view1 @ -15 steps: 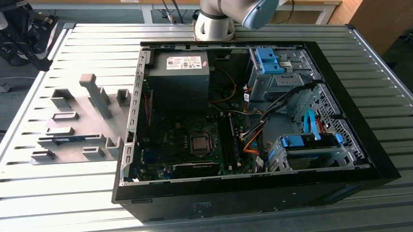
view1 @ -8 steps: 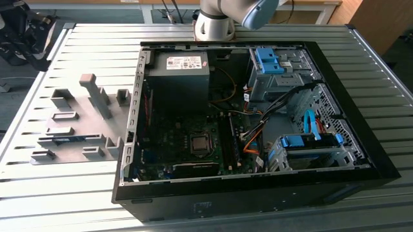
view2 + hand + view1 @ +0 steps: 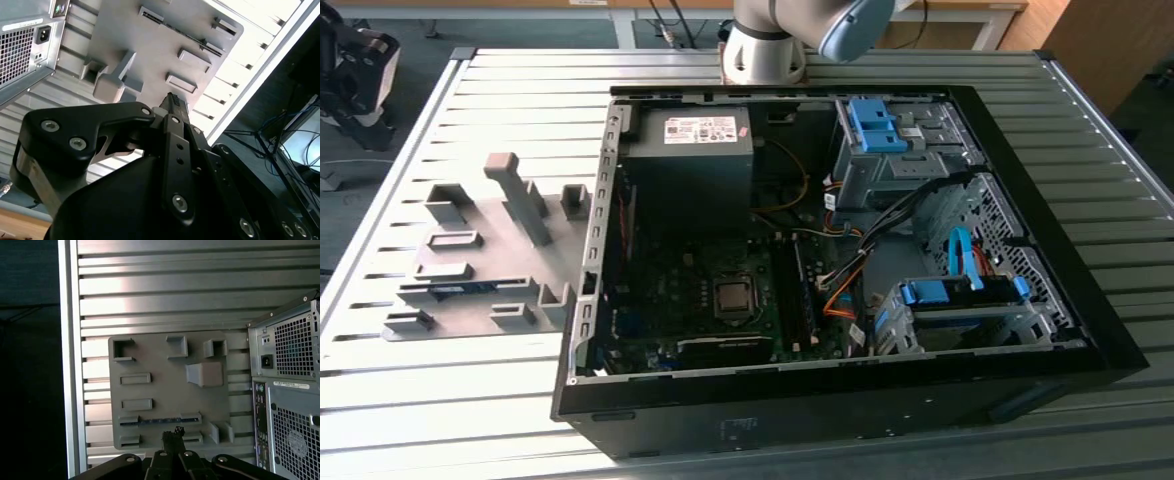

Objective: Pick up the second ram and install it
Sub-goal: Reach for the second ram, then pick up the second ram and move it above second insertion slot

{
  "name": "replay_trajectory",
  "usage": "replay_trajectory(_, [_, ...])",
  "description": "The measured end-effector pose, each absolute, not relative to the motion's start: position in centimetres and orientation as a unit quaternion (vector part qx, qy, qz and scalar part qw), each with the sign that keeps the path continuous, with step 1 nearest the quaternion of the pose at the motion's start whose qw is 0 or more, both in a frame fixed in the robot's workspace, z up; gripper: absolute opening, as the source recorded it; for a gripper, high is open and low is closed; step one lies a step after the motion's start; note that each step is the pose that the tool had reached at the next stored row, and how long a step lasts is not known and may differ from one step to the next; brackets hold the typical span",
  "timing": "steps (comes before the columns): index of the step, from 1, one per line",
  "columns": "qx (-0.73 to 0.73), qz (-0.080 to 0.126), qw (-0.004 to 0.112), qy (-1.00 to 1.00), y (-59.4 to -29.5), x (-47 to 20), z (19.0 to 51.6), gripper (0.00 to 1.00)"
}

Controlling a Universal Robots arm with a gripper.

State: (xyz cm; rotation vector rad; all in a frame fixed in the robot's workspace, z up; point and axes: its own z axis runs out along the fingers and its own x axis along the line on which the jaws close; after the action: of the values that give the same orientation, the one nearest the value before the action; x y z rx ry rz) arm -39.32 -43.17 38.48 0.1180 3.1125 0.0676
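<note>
Hand (image 3: 173, 432) clenched, tips pressed together, nothing held. It hangs above grey holder tray (image 3: 160, 387), clear of it. Second ram (image 3: 160, 421) lies in tray, ends seated in two holder blocks (image 3: 129, 420), in second row from hand in first wrist view. Tray sits on slatted bench (image 3: 454, 420) near edge at exterior view's left, with blue second ram (image 3: 460, 290) toward tray's near side. Open computer case (image 3: 854, 400) just beside tray, across bench middle. Arm base (image 3: 771, 45) at far bench edge, behind case.
</note>
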Motion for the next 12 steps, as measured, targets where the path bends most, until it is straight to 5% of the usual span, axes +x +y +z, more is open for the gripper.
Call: replay_trajectory(12, [0.038,0.022,0.013,0.999,-43.17,-39.49,38.49,0.11])
